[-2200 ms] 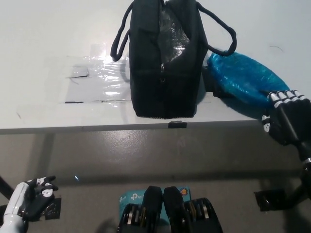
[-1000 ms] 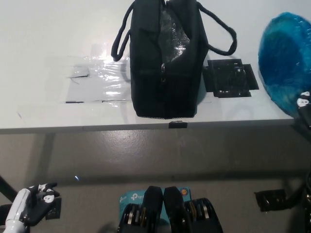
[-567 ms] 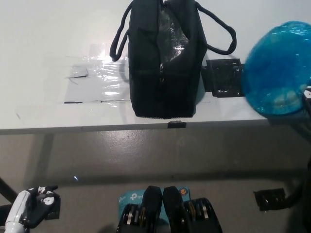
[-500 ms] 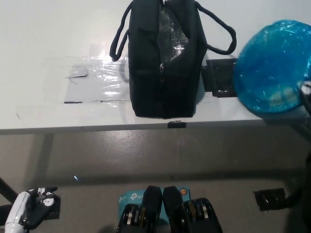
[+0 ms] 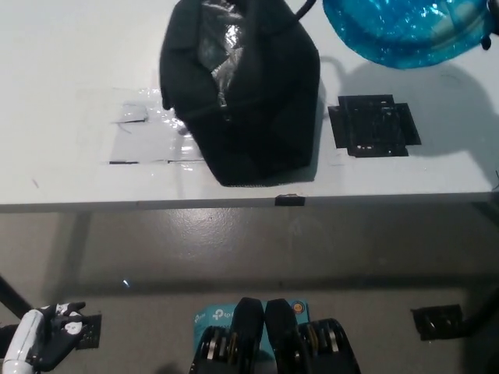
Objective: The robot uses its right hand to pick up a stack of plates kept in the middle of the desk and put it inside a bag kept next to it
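The stack of plates (image 5: 405,31), wrapped in shiny blue plastic, hangs in the air at the top right, above the desk and just right of the bag's top. Only a dark sliver of my black right hand (image 5: 490,39) shows at the right edge, against the stack's rim. The black bag (image 5: 249,101) stands on the white desk (image 5: 70,171) and leans to the left, with its silvery lining (image 5: 222,47) showing at the mouth. My white left hand (image 5: 48,347) rests low at the bottom left, below the desk, holding nothing.
A black tape square (image 5: 374,125) lies on the desk to the right of the bag. Clear shiny tape (image 5: 136,136) marks the desk left of the bag. The desk's front edge (image 5: 234,204) runs across the middle, with grey floor below.
The blue stack has risen and moved left, from the right edge to beside the bag's top. The bag has tipped to the left. The black tape square is fully uncovered.
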Motion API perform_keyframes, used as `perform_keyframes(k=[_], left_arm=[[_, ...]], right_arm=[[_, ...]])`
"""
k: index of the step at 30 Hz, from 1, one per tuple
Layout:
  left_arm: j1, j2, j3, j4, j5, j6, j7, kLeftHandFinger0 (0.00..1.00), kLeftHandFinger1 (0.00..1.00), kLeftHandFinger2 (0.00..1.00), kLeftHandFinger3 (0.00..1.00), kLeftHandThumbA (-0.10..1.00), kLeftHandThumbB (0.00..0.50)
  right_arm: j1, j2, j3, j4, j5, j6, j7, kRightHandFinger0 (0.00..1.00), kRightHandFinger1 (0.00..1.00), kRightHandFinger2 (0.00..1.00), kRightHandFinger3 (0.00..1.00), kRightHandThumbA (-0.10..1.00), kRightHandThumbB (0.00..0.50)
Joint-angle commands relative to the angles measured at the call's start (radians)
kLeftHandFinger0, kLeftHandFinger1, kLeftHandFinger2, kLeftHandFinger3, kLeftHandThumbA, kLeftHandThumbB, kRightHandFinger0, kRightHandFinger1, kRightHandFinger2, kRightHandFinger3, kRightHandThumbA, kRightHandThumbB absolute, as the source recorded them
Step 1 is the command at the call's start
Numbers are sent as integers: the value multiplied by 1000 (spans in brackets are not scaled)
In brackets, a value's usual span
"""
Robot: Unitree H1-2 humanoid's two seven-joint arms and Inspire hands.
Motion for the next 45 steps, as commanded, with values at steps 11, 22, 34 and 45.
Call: perform_keyframes(k=[11, 22, 34, 45], left_arm=[[7, 37, -13, -30, 44, -47, -5, 597, 657, 748, 816, -100, 0], [19, 44, -22, -32, 65, -43, -3, 596, 656, 749, 805, -100, 0], [38, 59, -40, -37, 93, -51, -2, 580, 653, 747, 818, -100, 0], [49, 53, -45, -47, 101, -58, 0, 601, 632, 715, 814, -100, 0]], right_arm=[[-129, -123, 162, -77, -28, 11, 35, 0, 0, 285, 62, -100, 263], [-264, -161, 274, -26, -74, 11, 26, 0, 0, 2, 43, -100, 293], [-445, -182, 377, 64, -192, 11, 57, 0, 0, 0, 0, -100, 311], [-591, -170, 362, 160, -322, 11, 133, 0, 0, 0, 0, -100, 295]])
